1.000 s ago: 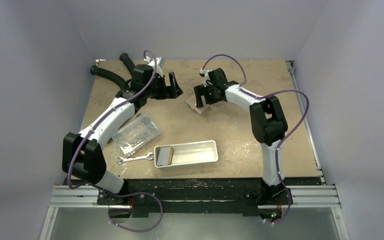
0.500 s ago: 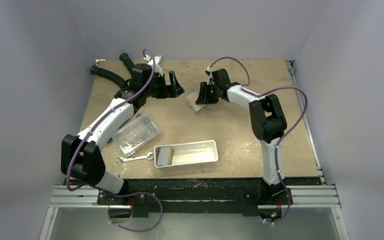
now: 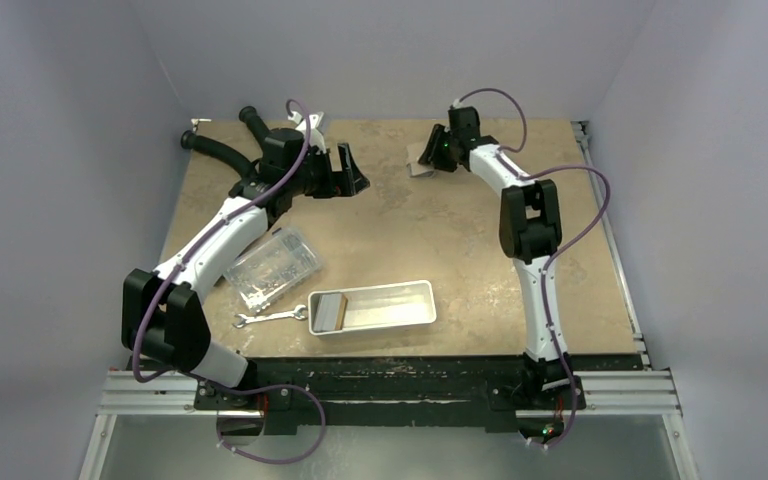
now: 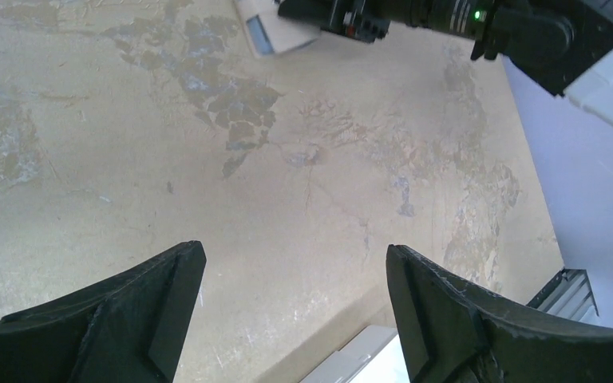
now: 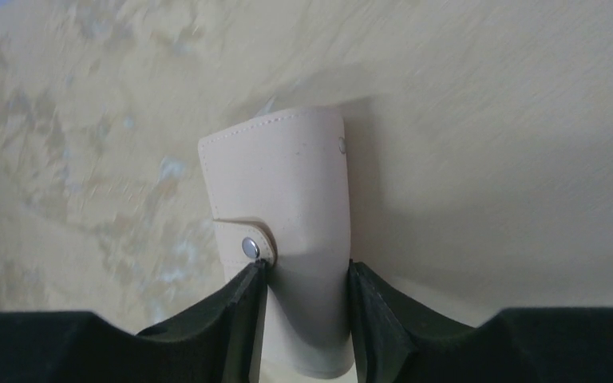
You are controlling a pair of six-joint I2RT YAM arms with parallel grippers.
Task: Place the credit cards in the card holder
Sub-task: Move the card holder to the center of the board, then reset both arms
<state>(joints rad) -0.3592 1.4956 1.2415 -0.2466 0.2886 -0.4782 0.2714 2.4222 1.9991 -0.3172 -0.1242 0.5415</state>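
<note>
In right pincer point(image 5: 305, 278), beige card holder point(image 5: 279, 175).

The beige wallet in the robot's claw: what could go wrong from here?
1. The right gripper pinches the card holder by one narrow end only, so it might twist or slip out.
2. The holder looks folded over and may need opening; the left gripper is open and apart from it.
3. A card lies flat in the white tray, far from the holder, and may be hard to lift.
</note>
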